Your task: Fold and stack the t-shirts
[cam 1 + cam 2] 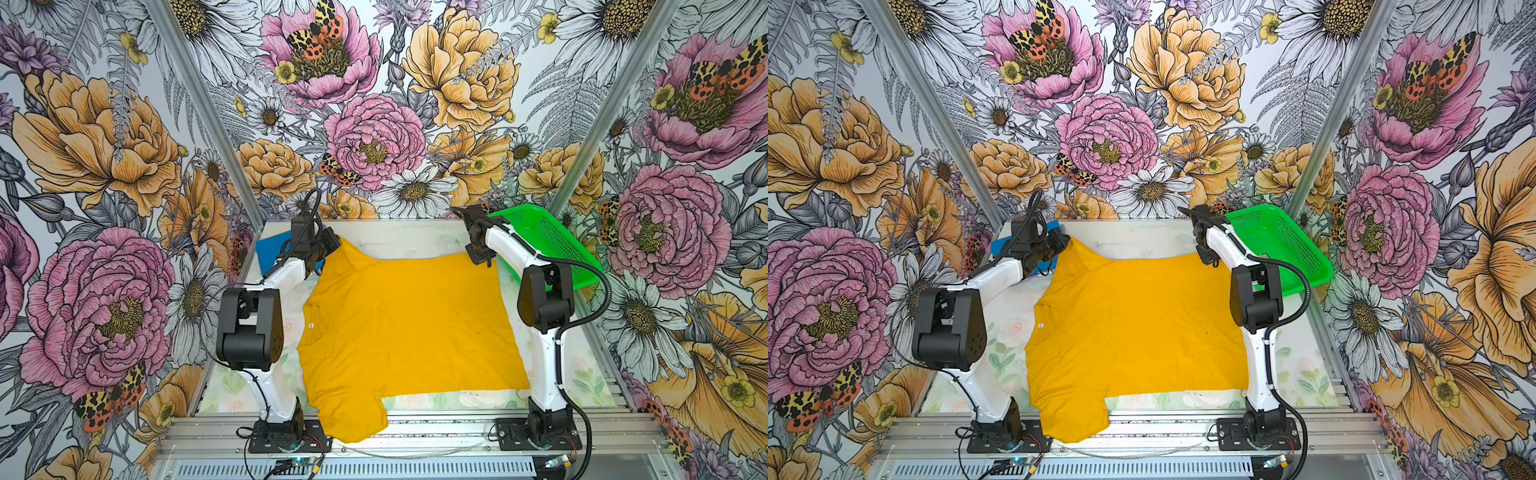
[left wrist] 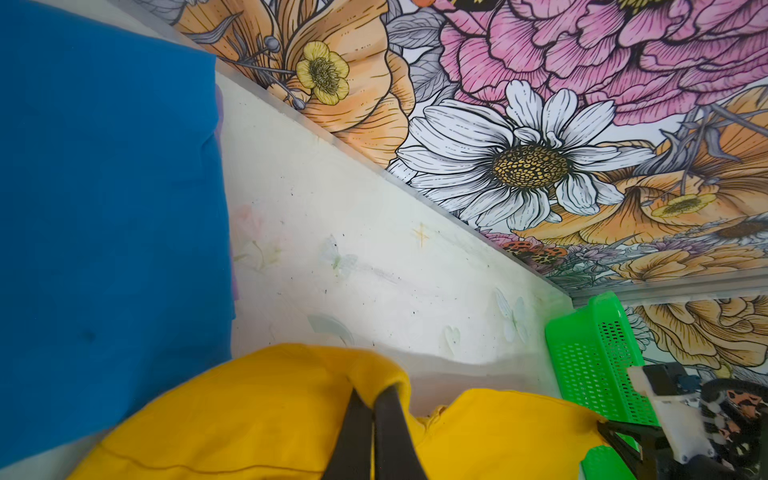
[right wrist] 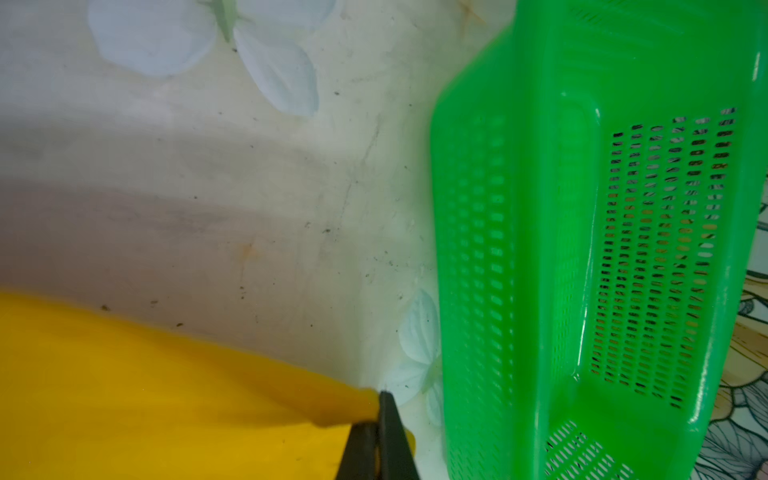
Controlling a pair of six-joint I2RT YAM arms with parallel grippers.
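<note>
A mustard-yellow t-shirt (image 1: pixel 407 332) (image 1: pixel 1133 332) lies spread flat over the table's middle, collar to the left, its near sleeve hanging over the front rail. My left gripper (image 1: pixel 332 245) (image 2: pixel 372 395) is shut on the far sleeve, and the yellow cloth (image 2: pixel 249 415) bunches over its fingertips. My right gripper (image 1: pixel 482 259) (image 3: pixel 380 409) is shut on the far right hem corner of the yellow shirt (image 3: pixel 124 395). The blue t-shirt (image 1: pixel 270 251) (image 2: pixel 104 208) lies folded flat at the back left, partly hidden behind my left arm in both top views.
A bright green perforated basket (image 1: pixel 548 245) (image 3: pixel 582 249) stands tilted at the back right corner, close beside my right gripper. Flowered walls close in the table on three sides. A metal rail (image 1: pixel 415 428) with both arm bases runs along the front.
</note>
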